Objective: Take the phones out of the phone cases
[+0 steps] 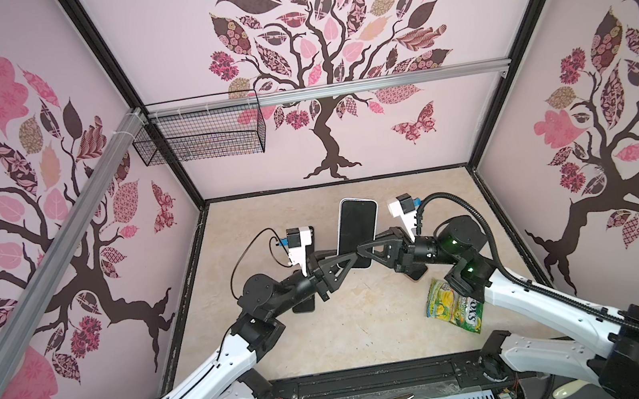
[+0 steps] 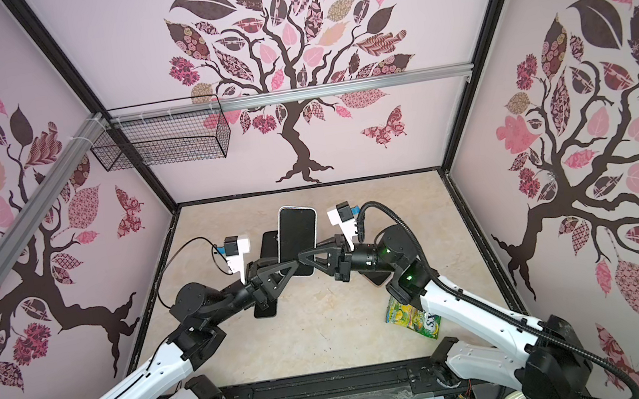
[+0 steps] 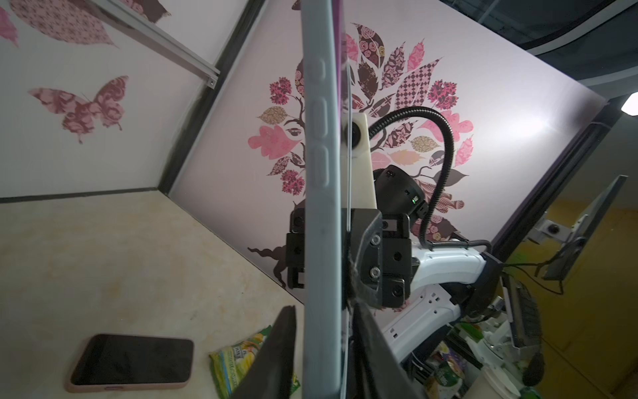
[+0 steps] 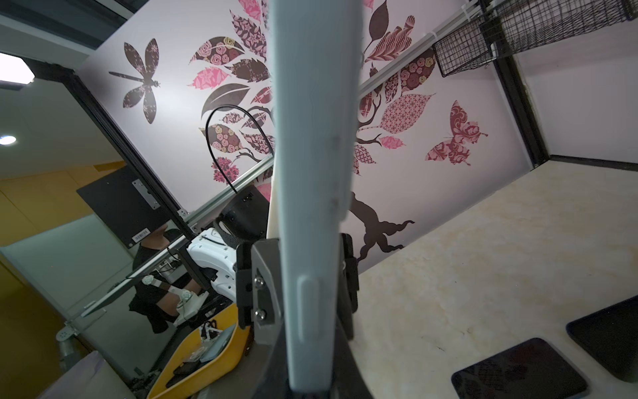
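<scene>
Phone (image 1: 357, 229) in pale phone case (image 3: 319, 207) held aloft over counter (image 1: 347, 331) | right fingers (image 1: 376, 248) clamped on its near end | left fingers (image 3: 276, 352) apart, flanking it

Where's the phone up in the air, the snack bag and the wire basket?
phone (image 1: 357, 225): in a top view, middle of its dark screen.
snack bag (image 1: 447, 305): in a top view, its yellow-green front.
wire basket (image 1: 201, 140): in a top view, its front mesh wall.

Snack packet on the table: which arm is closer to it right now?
Right. The right arm passes over the snack packet's edge; the left arm is on the table's opposite side.
</scene>
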`<state>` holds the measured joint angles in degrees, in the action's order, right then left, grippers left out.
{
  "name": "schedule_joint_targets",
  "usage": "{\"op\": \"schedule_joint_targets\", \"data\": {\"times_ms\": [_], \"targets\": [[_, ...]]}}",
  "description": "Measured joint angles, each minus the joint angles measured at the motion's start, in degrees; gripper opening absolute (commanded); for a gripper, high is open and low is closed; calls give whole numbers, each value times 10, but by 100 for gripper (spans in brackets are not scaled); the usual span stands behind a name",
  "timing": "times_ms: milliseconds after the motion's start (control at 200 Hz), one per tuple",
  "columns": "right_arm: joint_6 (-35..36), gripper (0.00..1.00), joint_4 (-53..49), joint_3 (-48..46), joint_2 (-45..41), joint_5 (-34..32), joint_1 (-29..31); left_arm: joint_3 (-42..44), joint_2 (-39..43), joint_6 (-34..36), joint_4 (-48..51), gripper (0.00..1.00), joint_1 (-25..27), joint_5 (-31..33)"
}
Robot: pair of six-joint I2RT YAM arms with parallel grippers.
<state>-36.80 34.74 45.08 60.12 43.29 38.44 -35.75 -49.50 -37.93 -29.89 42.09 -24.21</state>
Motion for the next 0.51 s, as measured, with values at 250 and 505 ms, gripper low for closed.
{"op": "schedule_joint_targets", "data": {"times_ms": [250,505], "targets": [[150,0,-155,19,-70,-50,0,-63,58,142,134,75,-4,78],[259,0,-202,17,-112,-124,0,-110,48,341,183,61,-4,17]]}}
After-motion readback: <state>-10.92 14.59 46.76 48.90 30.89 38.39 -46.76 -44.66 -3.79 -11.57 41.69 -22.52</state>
